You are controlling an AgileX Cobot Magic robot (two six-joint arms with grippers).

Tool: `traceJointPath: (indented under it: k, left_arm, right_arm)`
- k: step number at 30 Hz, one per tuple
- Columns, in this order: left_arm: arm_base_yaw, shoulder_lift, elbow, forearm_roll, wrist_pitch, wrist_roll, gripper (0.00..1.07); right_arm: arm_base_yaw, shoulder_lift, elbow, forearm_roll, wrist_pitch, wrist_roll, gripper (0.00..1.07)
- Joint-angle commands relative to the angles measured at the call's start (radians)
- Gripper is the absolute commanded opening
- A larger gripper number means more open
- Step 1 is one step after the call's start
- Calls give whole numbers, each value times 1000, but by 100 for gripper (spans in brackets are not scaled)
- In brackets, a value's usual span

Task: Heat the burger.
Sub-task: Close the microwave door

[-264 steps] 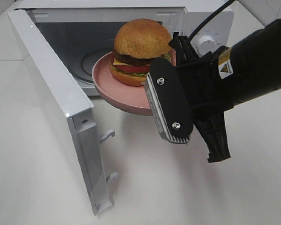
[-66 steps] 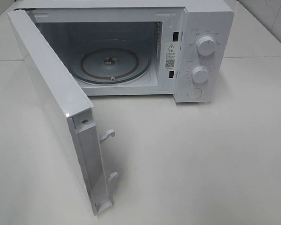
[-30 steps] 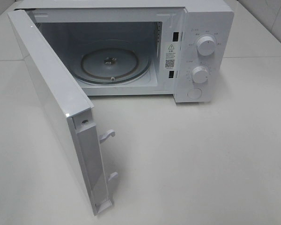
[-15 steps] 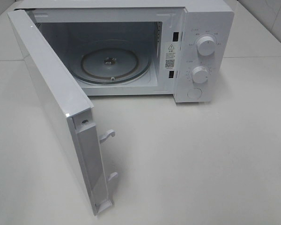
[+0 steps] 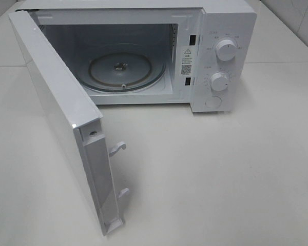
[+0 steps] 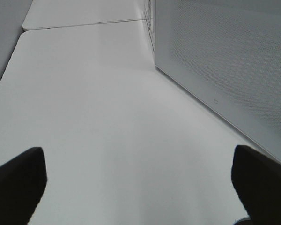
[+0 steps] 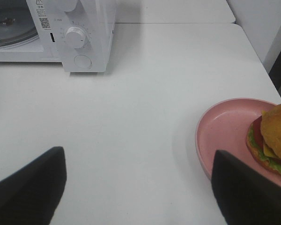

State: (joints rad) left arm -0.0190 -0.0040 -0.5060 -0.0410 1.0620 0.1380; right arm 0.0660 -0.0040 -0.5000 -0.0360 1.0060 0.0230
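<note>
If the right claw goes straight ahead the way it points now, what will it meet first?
Probably nothing soon: ahead of the open right claw lies bare table. The microwave stands off to one side, the pink plate with the burger to the other. Depth is hard to judge.

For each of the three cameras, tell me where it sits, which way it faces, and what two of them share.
Exterior high: mounted above, looking down at the open microwave and its door; no arm shows.
Left wrist: low beside the door's mesh panel, facing along the table; open left pincer.
Right wrist: facing the microwave's front; open right pincer, burger on pink plate.
Shared: exterior high and right wrist both show the dials.
</note>
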Motion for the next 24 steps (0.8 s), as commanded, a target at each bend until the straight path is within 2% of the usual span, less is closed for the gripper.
traceJointPath:
  k: [1, 9, 15, 17, 18, 20, 23, 24]
  left_arm:
    - [-4, -20, 0, -7, -16, -6, 105]
    - [-4, -20, 0, -9, -17, -6, 105]
    - [-4, 64, -28, -1, -69, -30, 105]
    - [-4, 165, -58, -5, -197, -27, 105]
    - [-4, 165, -58, -5, -197, -27, 105]
    - [-4, 311, -56, -8, -390, -24, 102]
    - [-4, 343, -56, -8, -434, -24, 100]
    - [-4, 416, -56, 4, -511, -16, 95]
  right_arm:
    - [-7, -30, 0, -3, -8, 1, 76]
    - [-7, -30, 0, -3, -8, 1, 76]
    - [-7, -29, 0, -3, -8, 1, 76]
    - [-7, -29, 0, -3, -8, 1, 76]
    - [-7, -29, 0, -3, -8, 1, 76]
    - [-7, -29, 0, -3, -8, 1, 76]
    - [-7, -29, 0, -3, -8, 1, 76]
    - [-7, -29, 0, -3, -8, 1, 76]
